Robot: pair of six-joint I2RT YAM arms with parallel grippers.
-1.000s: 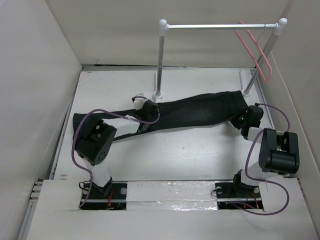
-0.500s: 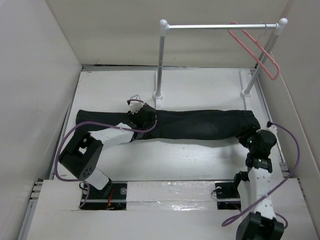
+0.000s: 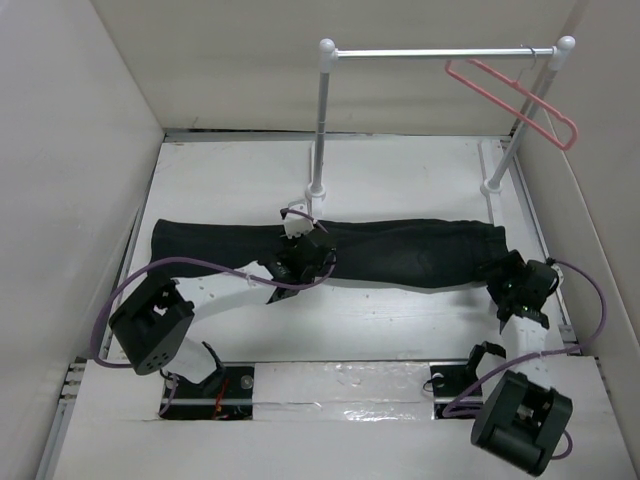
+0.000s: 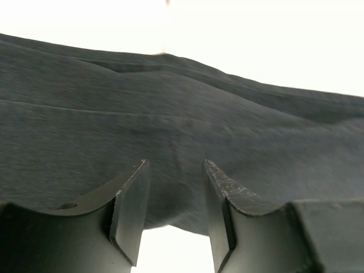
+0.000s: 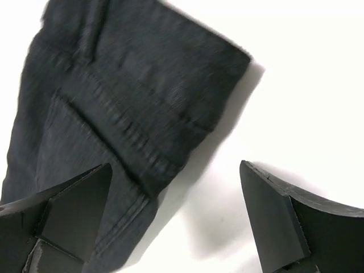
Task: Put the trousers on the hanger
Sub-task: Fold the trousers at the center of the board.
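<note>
Our left gripper point(image 4: 173, 165) is closed partway, holding nothing above the trousers point(image 3: 400, 252); in the left wrist view dark cloth shows beyond the gap between the two fingers. Our right gripper point(image 5: 175, 165) stands spread wide and holds nothing. It hangs over the waistband end of the trousers, one finger above the cloth and the other above bare surface.

The trousers lie stretched out flat across the middle of the white worktop point(image 3: 400, 320), running from left to right. The leg ends point to the left and the waistband to the right, where a seam and a pocket outline show in the right wrist view.

Beyond them stands a white rail point(image 3: 440, 52) on two posts, set at the far edge of the worktop. The pink hanger point(image 3: 512, 98) hangs from the rail close to its right post, tilted out to the right and well apart from the trousers.

Plain pale walls point(image 3: 70, 200) close the space on the left, the back and the right.

We count one pair of trousers, one hanger, one rail with two posts, and two arms, each trailing a purple cable point(image 3: 130, 290).
</note>
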